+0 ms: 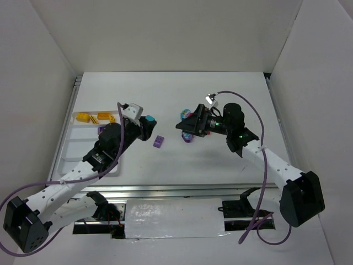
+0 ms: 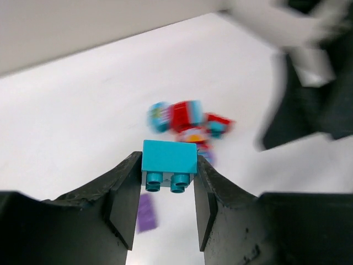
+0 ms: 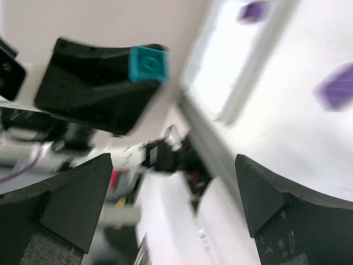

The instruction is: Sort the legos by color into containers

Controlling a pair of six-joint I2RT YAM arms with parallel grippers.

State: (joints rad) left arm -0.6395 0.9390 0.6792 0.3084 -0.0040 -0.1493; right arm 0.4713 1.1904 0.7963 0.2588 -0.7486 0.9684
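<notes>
My left gripper (image 1: 148,122) is shut on a teal brick (image 2: 169,158), held above the table with its studs toward the wrist camera. The same teal brick (image 3: 148,63) shows in the right wrist view. A loose purple brick (image 1: 159,142) lies on the table below it. A cluster of red, teal and purple legos (image 1: 186,115) sits mid-table, with more legos (image 1: 188,138) beside my right gripper (image 1: 183,126). That gripper (image 3: 174,165) stands open and holds nothing. The white tray (image 1: 70,150) at the left holds yellow bricks (image 1: 83,117) in its far row and a purple brick (image 1: 101,129) in the second row.
White walls close in the table at the back and both sides. The two grippers face each other about a hand's width apart over the middle. The right arm (image 2: 309,83) shows blurred at the right of the left wrist view.
</notes>
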